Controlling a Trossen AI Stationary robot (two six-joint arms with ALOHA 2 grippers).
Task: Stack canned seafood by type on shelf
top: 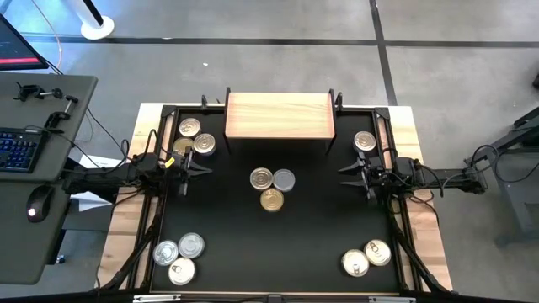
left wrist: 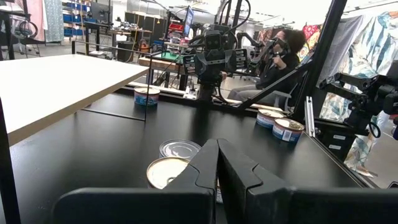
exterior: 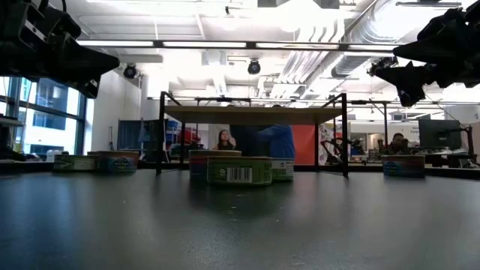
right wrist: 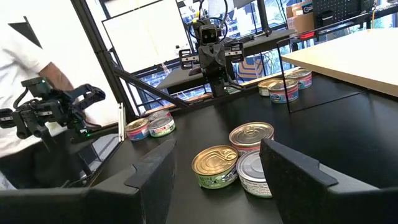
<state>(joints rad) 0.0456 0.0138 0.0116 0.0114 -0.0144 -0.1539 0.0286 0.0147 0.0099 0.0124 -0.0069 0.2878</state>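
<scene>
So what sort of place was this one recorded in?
Most likely a robotics lab or open workshop: exposed ceiling ducts, a side desk with a keyboard, and people seated at workstations beyond the black table.

Bright ceiling lights (exterior: pixel 225 43) glare overhead, leaving the low view's dark tabletop (exterior: pixel 240 225) dim.

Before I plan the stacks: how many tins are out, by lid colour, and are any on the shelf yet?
Gold-topped tins: 2 (centre cluster; far-left cluster, partly hidden)
Silver-topped tins: 10 (far left 2, centre 2, far right 1, near left 3, near right 2)
Tins on the shelf: 0
Total: 12 tins
</scene>
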